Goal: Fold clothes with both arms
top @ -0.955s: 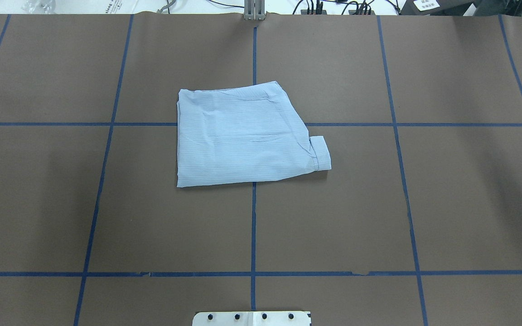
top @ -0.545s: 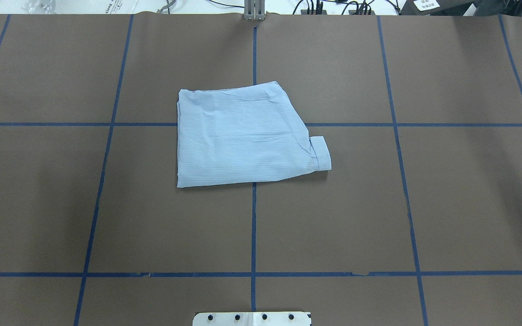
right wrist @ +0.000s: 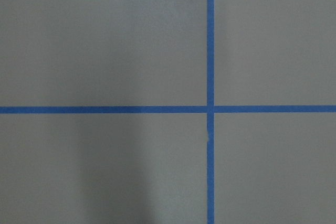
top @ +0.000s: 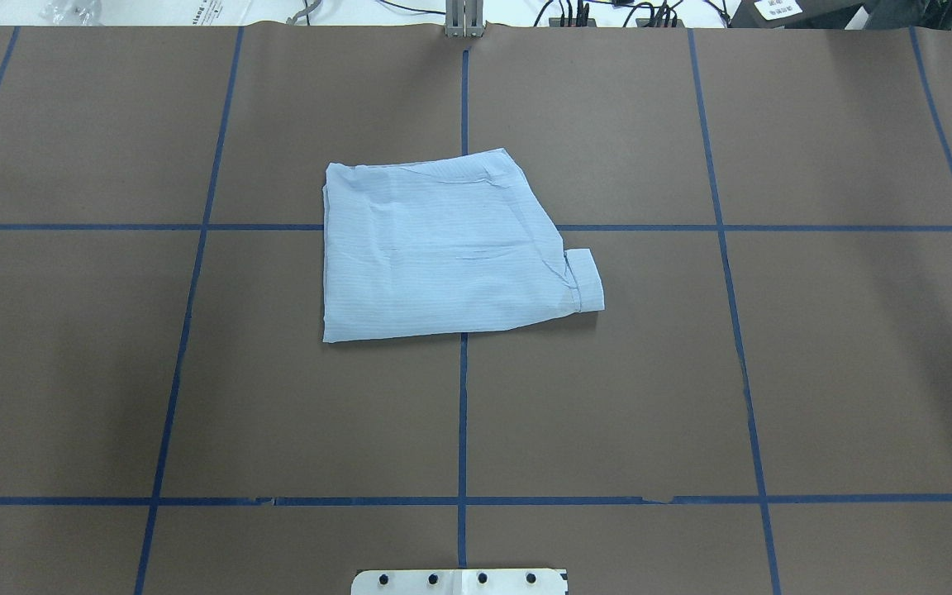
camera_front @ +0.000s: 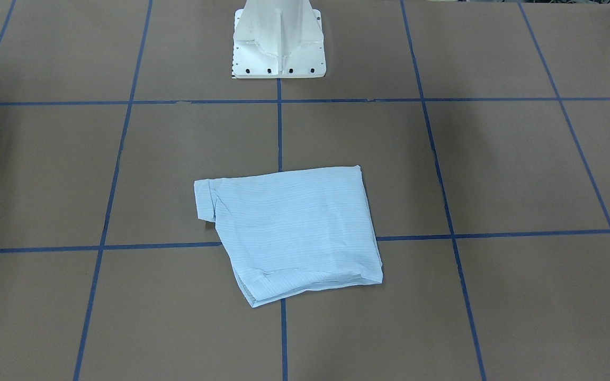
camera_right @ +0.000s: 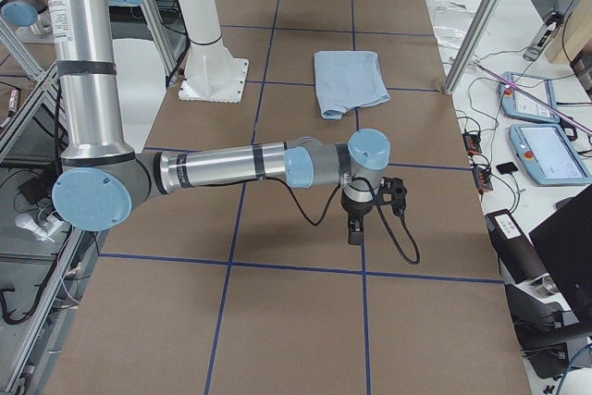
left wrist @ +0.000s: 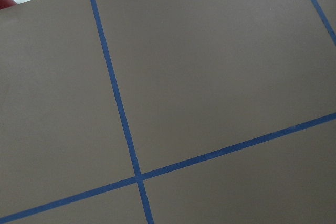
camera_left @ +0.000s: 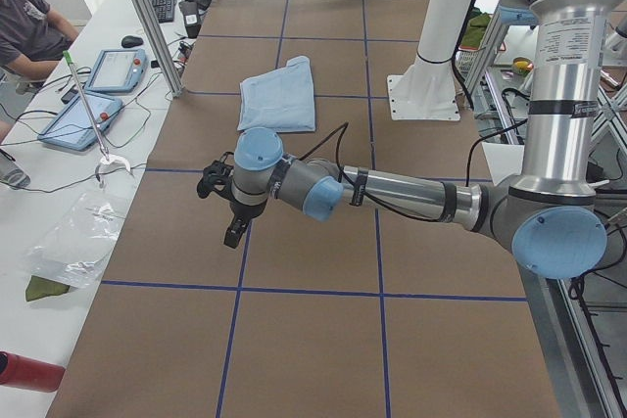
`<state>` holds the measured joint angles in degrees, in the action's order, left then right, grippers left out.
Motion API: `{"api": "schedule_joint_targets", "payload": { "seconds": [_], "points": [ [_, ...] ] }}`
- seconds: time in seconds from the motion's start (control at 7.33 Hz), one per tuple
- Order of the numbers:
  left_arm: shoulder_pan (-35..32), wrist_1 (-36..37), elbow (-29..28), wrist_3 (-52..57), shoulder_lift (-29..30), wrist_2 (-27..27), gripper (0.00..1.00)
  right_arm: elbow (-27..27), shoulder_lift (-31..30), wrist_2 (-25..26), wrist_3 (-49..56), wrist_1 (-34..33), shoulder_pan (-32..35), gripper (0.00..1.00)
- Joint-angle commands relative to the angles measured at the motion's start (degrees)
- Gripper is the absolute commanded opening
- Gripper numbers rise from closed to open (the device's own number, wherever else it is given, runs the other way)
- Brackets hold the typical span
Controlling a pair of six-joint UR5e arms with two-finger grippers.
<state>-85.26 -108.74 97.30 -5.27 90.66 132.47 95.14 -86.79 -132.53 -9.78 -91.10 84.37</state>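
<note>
the folded shirt [top: 443, 248] lay flat mid-table [top: 815, 372], across a crossing of blue tape lines [top: 463, 413]. one cuff [top: 585, 279] poked past its edge on the robot's right. wide brown surface showed all around it. the left gripper [camera_left: 232, 234] and right gripper [camera_right: 354, 228] hung over opposite table ends, well apart from the shirt. couldn't tell if either was spread or pressed together.

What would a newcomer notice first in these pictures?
A pale-blue shirt, folded into a packet with one cuff poking out, lies at the centre of the brown, blue-taped table. In the side views the left arm and right arm each reach over bare table, away from it.
</note>
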Motion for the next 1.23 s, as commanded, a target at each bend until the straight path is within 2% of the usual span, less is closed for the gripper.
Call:
{"api": "schedule_joint_targets", "payload": {
  "seconds": [0.0,0.55,1.09],
  "points": [
    [0.01,-0.33,0.09,-0.18,-0.22,-0.1,1.0,0.31,-0.48,-1.5,-0.06,0.22,0.0,1.0],
    [-0.08,-0.59,1.31,-0.18,-0.74,-0.01,1.0,0.14,-0.48,-1.85,-0.86,0.22,-0.08,1.0],
    [-0.17,-0.77,5.18,-0.53,-5.65,-0.45,1.0,0.75,-1.1,-2.12,-0.76,1.88,-0.08,1.0]
  ]
}}
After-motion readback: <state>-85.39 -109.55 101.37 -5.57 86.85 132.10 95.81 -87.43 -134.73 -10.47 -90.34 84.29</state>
